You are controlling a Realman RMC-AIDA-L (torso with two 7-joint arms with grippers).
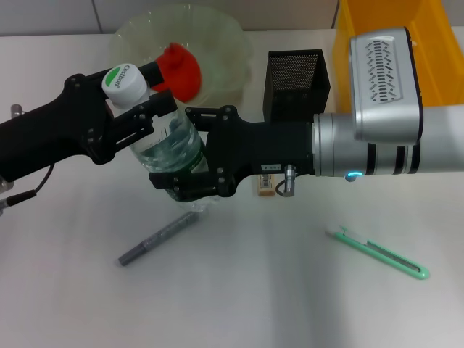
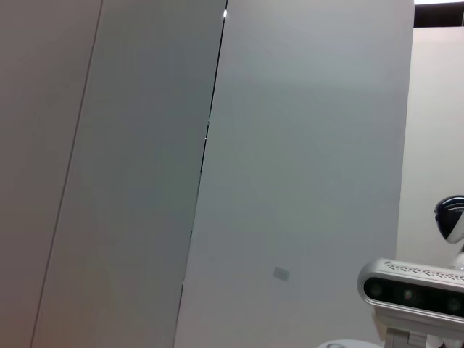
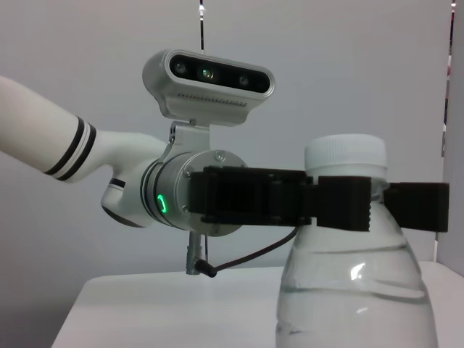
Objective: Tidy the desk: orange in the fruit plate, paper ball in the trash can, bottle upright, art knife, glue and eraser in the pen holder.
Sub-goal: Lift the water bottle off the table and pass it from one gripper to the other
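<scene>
The bottle (image 1: 165,145) is held upright above the middle of the desk, the left gripper (image 1: 141,109) closed on its neck just under the white cap and the right gripper (image 1: 190,168) clamped around its lower body. Behind it the orange (image 1: 178,69) already sits in the fruit plate (image 1: 228,45), so that part looks done. Still out on the desk are the glue (image 1: 158,238) in front of the bottle, the eraser (image 1: 265,183) by the right wrist and the art knife (image 1: 378,253) further right, none yet in the pen holder (image 1: 296,81) beside the trash can (image 1: 435,22); no paper ball is visible
</scene>
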